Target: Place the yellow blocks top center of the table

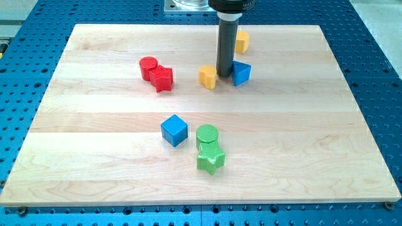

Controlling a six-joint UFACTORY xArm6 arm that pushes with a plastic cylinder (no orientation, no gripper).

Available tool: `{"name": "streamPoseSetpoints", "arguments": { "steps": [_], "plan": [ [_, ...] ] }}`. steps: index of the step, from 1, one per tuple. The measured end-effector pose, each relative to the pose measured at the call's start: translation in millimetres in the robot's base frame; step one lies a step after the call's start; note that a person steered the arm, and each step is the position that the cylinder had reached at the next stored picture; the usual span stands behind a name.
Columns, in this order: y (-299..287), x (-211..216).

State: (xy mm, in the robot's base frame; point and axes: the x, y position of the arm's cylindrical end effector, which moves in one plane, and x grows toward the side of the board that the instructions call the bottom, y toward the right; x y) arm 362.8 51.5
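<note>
My tip (225,75), bare and holding nothing, stands between the near yellow block (208,76) and a blue block (241,73); I judge it should round the yellow's near side, then push it far, toward the other yellow block (242,41).

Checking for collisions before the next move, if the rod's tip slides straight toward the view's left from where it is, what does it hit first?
Most likely the yellow block, which sits just to the view's left of my tip, nearly touching. Depth is hard to judge, so it could clip only the block's far edge.
</note>
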Motion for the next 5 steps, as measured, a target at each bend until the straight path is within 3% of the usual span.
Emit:
{"name": "streamPoseSetpoints", "arguments": {
  "steps": [1, 2, 5],
  "plan": [
    [0, 36],
    [-4, 41],
    [-59, 8]
  ]
}}
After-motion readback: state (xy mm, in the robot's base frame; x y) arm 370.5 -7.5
